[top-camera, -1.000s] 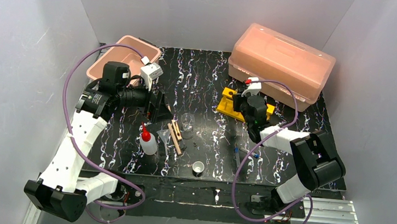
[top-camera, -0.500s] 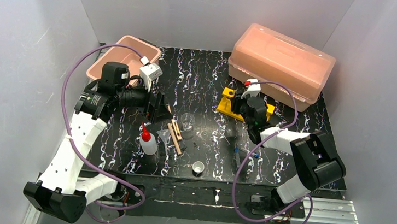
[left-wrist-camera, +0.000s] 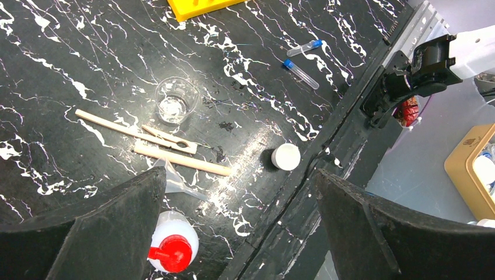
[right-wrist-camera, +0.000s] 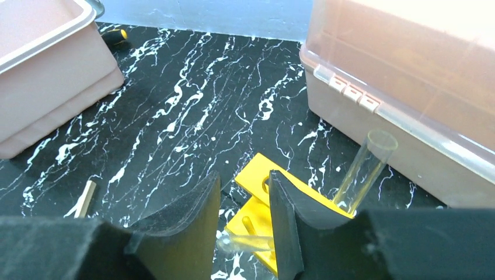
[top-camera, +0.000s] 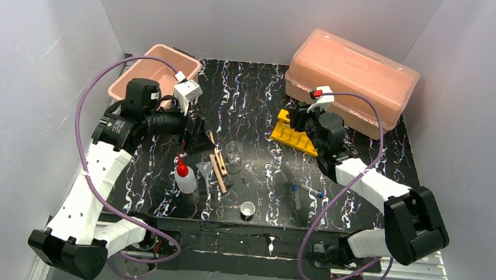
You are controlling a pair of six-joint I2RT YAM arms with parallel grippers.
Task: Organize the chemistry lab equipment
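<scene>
At far left stood an open pink bin point(top-camera: 155, 73) at the back of the table point(top-camera: 256, 99). Just right of it hung the left gripper point(left-wrist-camera: 238, 174), above the table, its fingers point(left-wrist-camera: 105, 227) spread wide with nothing between them. Below it in the wrist view lay the bottle point(left-wrist-camera: 172, 248), red nozzle toward the camera, on the near left part of the table. The clamps point(left-wrist-camera: 157, 143) lay just right of the bottle, side by side and roughly parallel. The beaker point(left-wrist-camera: 175, 99) stood upright just beyond them, near but apart. The cup point(left-wrist-camera: 286, 156) sat alone close to the near edge, right of the clamps. Further right two tubes point(left-wrist-camera: 302, 73) lay on their sides, blue caps close together, apart from the cup.

The rack point(top-camera: 291, 136) sat right of centre, in front of the box point(top-camera: 351, 74). The right gripper point(right-wrist-camera: 244, 175) hovered at the rack's left end, jaws narrow. A clear shape point(right-wrist-camera: 245, 242) crossed the gap low in the wrist view; whether it was gripped could not be told. One tilted tube point(right-wrist-camera: 363, 169), open end up, stood in the rack at its end beside the box.
</scene>
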